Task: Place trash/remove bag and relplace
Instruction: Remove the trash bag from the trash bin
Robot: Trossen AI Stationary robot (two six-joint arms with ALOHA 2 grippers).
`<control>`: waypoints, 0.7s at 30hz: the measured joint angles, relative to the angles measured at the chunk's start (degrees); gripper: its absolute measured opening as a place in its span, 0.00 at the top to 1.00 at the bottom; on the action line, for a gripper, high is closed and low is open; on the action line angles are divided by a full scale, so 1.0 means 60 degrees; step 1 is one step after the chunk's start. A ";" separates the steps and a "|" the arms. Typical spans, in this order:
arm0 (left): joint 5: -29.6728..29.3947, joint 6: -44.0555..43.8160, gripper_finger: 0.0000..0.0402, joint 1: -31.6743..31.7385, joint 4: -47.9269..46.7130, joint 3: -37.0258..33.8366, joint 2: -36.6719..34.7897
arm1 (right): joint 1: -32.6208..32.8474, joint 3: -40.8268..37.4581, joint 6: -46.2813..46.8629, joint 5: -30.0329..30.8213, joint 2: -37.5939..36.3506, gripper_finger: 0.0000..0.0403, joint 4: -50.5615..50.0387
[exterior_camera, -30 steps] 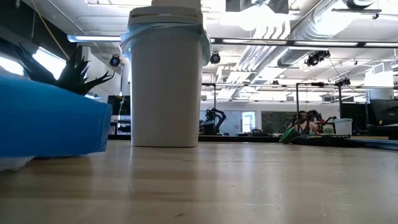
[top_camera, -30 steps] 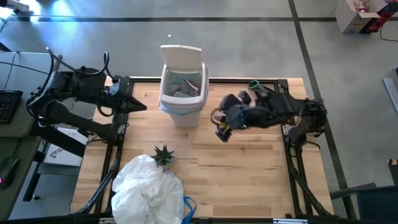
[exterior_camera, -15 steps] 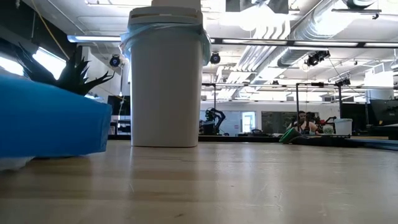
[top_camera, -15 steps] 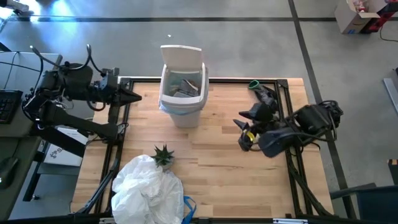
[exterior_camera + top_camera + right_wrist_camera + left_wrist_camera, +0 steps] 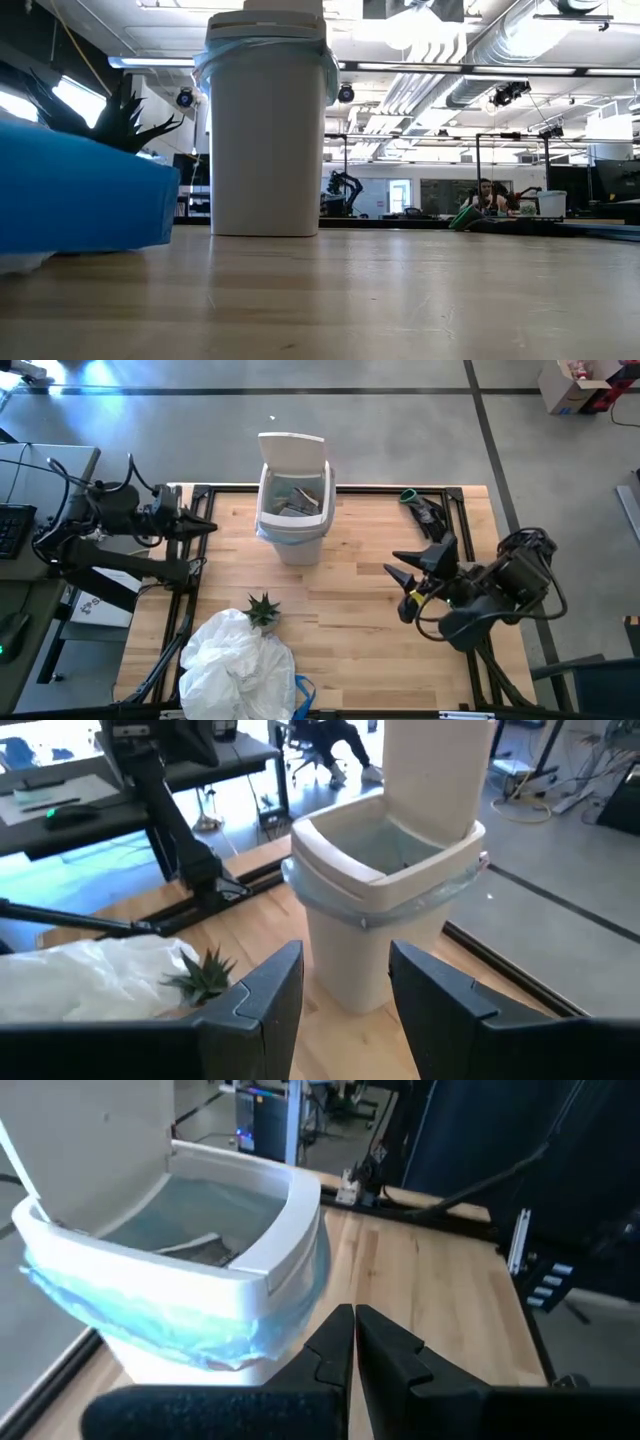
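On table, unlabelled white bin [image 5: 293,510], blue bag [image 5: 180,1330] lining rim, no readable writing

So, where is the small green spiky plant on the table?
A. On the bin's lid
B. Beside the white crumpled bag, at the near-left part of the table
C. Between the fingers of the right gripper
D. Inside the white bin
B: in the high view the plant stands on the wood against the white crumpled bag, apart from the white bin; the open right gripper holds nothing.
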 joint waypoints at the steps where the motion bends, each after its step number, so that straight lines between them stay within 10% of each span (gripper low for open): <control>1: 0.0002 -0.0102 1.00 0.0000 0.0225 -0.0191 -0.0119 | 0.0054 0.0000 0.0064 0.0075 0.0043 0.66 -0.0001; 21: 0.1163 0.0360 1.00 -0.0168 0.2147 -0.0807 0.0100 | 0.0821 -0.0004 -0.0698 -0.0151 0.0967 0.66 0.0021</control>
